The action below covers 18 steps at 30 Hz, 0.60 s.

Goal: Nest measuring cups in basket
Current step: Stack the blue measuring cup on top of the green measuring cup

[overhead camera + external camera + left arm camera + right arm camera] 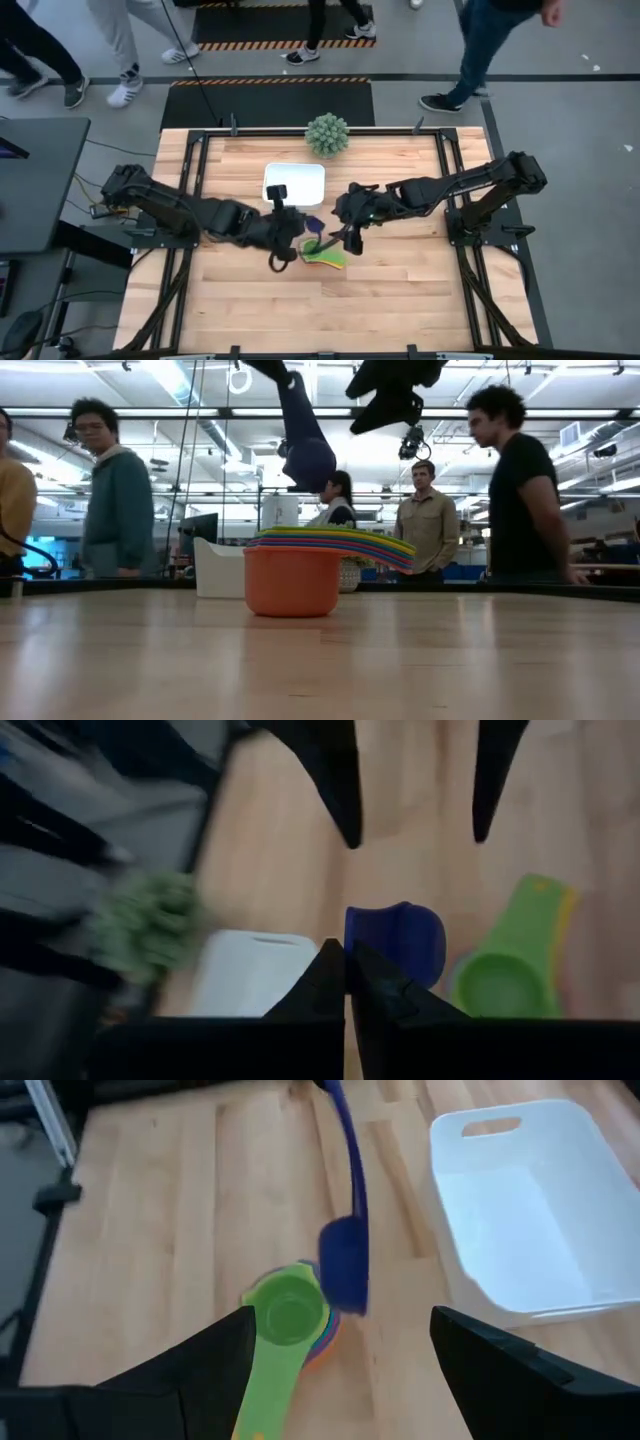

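From above, the white basket (294,184) sits near the back-middle of the desk (400,290) with nothing in it, spiky ball plant (327,134) just behind it. The stack of measuring cups (325,254) is on the desk in front of the basket, between the two arms. The left claw (297,232) has its fingers pressed together on the handle of a navy cup (313,224); the right claw (350,240) is spread beside the stack.

Low view: the stack's an orange cup (291,582) at the bottom with the colored handles fanned out on top (yellow, green, blues), and the navy cup hangs above it. People stand behind.

Left wrist: navy cup pinched at the fingertips, green cup (505,982) next to it.

Right wrist: green cup tops the stack, navy one dangles alongside, basket empty. No writing I can read anywhere.
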Each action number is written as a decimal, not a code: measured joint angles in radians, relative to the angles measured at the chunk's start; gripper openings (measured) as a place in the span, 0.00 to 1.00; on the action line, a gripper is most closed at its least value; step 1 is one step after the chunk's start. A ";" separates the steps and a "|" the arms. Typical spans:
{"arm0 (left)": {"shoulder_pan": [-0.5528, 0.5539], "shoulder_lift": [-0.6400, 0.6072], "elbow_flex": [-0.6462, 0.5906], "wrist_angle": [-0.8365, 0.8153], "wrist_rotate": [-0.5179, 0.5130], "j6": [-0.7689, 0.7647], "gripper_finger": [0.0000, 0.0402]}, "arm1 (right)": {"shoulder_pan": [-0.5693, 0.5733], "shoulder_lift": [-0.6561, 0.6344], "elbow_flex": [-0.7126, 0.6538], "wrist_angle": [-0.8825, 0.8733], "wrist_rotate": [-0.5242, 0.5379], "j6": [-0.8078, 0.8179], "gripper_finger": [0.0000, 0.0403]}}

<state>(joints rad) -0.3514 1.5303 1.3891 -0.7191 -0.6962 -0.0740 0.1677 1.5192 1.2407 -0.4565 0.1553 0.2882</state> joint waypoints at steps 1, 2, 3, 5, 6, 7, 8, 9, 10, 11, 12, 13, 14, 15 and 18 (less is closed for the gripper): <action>-0.020 0.000 0.000 0.001 -0.047 0.016 0.01 | -0.001 -0.009 0.000 -0.001 0.000 0.009 0.76; -0.039 0.000 0.000 0.002 -0.097 0.037 0.01 | -0.001 -0.020 0.000 0.000 0.010 0.011 0.76; -0.058 0.000 0.000 0.002 -0.148 0.062 0.01 | 0.000 -0.030 0.000 -0.004 0.030 0.008 0.76; -0.094 0.000 0.000 0.005 -0.242 0.104 0.01 | 0.002 -0.043 -0.006 -0.006 0.042 0.002 0.76; -0.109 0.000 0.000 0.005 -0.280 0.119 0.01 | 0.002 -0.053 -0.022 0.011 0.038 0.011 0.76; -0.120 0.000 0.000 0.005 -0.307 0.136 0.01 | 0.001 -0.062 -0.044 0.034 0.025 0.031 0.76; -0.130 0.001 0.000 0.005 -0.331 0.144 0.01 | -0.003 -0.073 -0.075 0.080 0.001 0.059 0.76; -0.139 0.004 0.000 0.005 -0.354 0.151 0.01 | -0.007 -0.083 -0.110 0.143 -0.027 0.098 0.76; -0.147 0.007 0.000 0.005 -0.372 0.161 0.01 | -0.013 -0.093 -0.146 0.211 -0.052 0.142 0.76; -0.152 0.012 0.000 0.005 -0.380 0.172 0.01 | -0.018 -0.100 -0.185 0.286 -0.073 0.200 0.76; -0.157 0.019 0.000 0.006 -0.384 0.192 0.01 | -0.025 -0.104 -0.219 0.359 -0.092 0.268 0.76; -0.160 0.028 0.000 0.009 -0.390 0.218 0.01 | -0.033 -0.105 -0.252 0.428 -0.108 0.338 0.76; -0.164 0.041 0.000 0.013 -0.402 0.243 0.01 | -0.040 -0.106 -0.284 0.491 -0.119 0.413 0.76; -0.167 0.056 0.000 0.016 -0.422 0.271 0.01 | -0.046 -0.105 -0.311 0.550 -0.126 0.495 0.76; -0.171 0.102 -0.001 0.029 -0.494 0.351 0.01 | -0.062 -0.099 -0.378 0.735 -0.137 0.715 0.76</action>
<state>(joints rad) -0.5223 1.6326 1.3884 -0.6900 -1.1901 0.2774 0.1059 1.4200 0.8630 0.2785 0.0185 1.0031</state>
